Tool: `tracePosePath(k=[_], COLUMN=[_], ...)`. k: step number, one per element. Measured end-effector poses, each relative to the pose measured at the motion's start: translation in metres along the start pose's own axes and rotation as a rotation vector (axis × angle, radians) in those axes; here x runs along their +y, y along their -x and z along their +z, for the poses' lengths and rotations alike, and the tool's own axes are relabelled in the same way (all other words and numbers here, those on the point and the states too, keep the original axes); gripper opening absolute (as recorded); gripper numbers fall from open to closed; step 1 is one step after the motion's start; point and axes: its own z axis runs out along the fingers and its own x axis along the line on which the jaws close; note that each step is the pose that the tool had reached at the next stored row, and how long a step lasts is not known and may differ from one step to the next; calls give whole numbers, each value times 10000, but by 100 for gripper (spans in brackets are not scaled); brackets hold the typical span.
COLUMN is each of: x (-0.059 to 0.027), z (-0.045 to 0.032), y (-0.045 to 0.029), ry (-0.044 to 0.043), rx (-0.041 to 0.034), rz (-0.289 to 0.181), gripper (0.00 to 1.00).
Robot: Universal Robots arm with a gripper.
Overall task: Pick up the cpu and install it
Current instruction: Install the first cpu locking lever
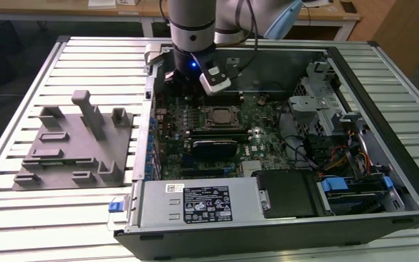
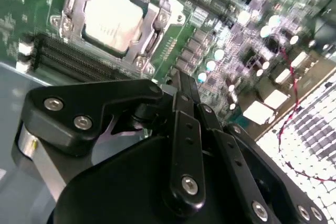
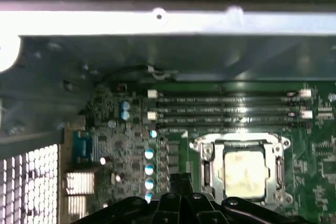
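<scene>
The cpu (image 1: 220, 116) lies flat in its socket (image 1: 203, 118) on the motherboard (image 1: 261, 147), inside the open computer case (image 1: 268, 243) that rests on its side on the slatted counter (image 1: 20, 218), so the board faces up and the arm can reach it from above. In both wrist views the chip's pale metal top (image 2: 113, 17) (image 3: 244, 169) sits square within the socket's metal frame (image 2: 73, 3), which suggests it is already placed and not merely resting on top. The claw (image 2: 184, 80) hangs above the board just to the far side of the socket, apart from the chip, its two fingers (image 2: 181, 90) drawn together with nothing between them. The memory slots (image 3: 226, 111) run along the far side of the socket. On the exterior view's left, the grey tray (image 1: 57, 164) with upright posts stands on the counter beside the case, and no chip is seen on it
</scene>
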Motion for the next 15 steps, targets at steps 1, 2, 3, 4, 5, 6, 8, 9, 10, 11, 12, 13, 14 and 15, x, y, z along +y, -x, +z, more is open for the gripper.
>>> tracePosePath(k=[1,2,3,4,5,6,8,9,10,11,12,13,14,15], x=[0,-1,-1,-1,-1,-1,-1,-2,-2,-2,-2,-2,-2,-1], z=[0,-1,-1,-1,-1,-1,-1,-2,-2,-2,-2,-3,-2,-3], y=[-6,-12,-17,-24,-31,-37,-48,-53,-58,-61,-61,-61,-61,-61], ry=[129,240,363,497,634,770,1003,1115,1226,1332,1432,1533,1590,1601], rx=[3,6,9,13,16,19,26,29,32,33,38,42,42,41], rz=[5,8,12,16,20,25,33,36,40,44,47,51,53,53], gripper=[11,11,11,11,11,11,11,11,11,11,11,11,11,11])
